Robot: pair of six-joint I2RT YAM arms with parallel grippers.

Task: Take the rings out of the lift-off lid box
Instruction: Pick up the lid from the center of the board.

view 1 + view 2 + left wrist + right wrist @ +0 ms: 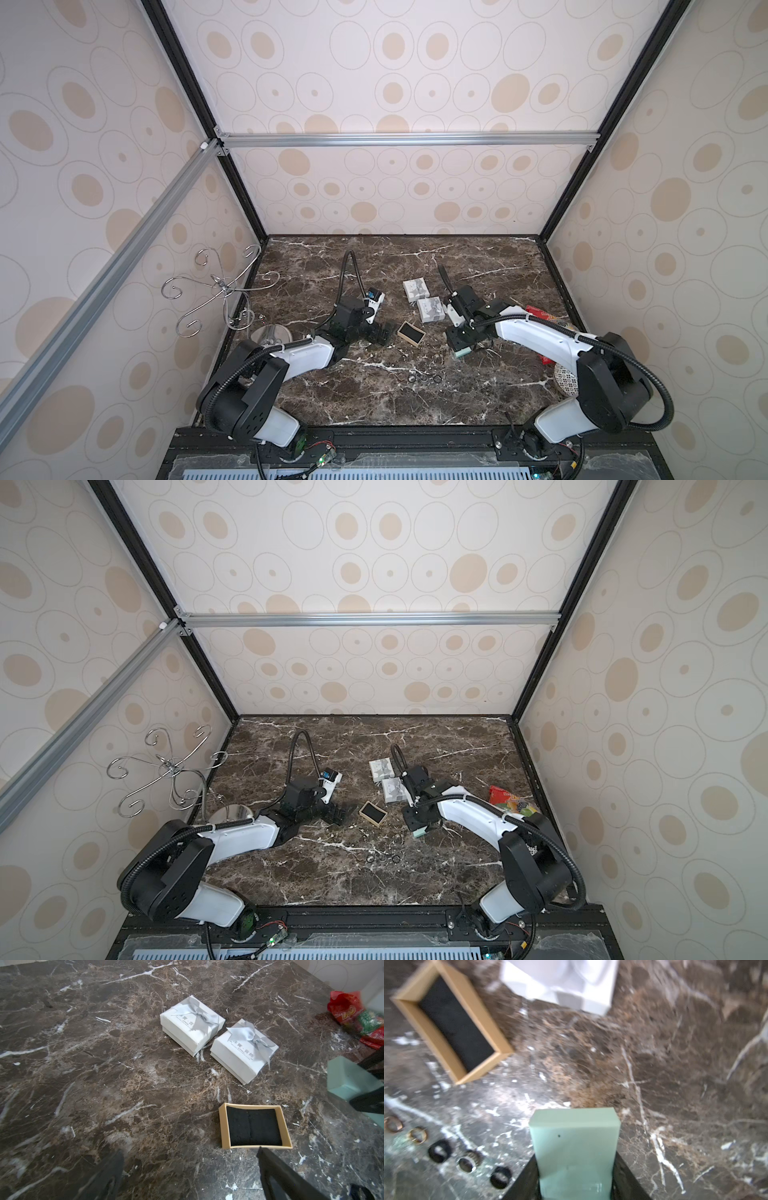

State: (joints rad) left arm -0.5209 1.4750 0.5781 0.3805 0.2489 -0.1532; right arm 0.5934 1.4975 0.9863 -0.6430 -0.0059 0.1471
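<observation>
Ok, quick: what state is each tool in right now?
Left tool: open, empty.
Right tool: closed on the mint-green box.

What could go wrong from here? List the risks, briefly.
1. The right gripper holds the mint-green rectangular box by one end; it might slip and drop near the small dark and gold metal rings lying loose on the brown marble tabletop, scattering them.
2. The open left gripper sits close to the open tan cardboard box with black foam; a sweep could knock it into the rings.
</observation>
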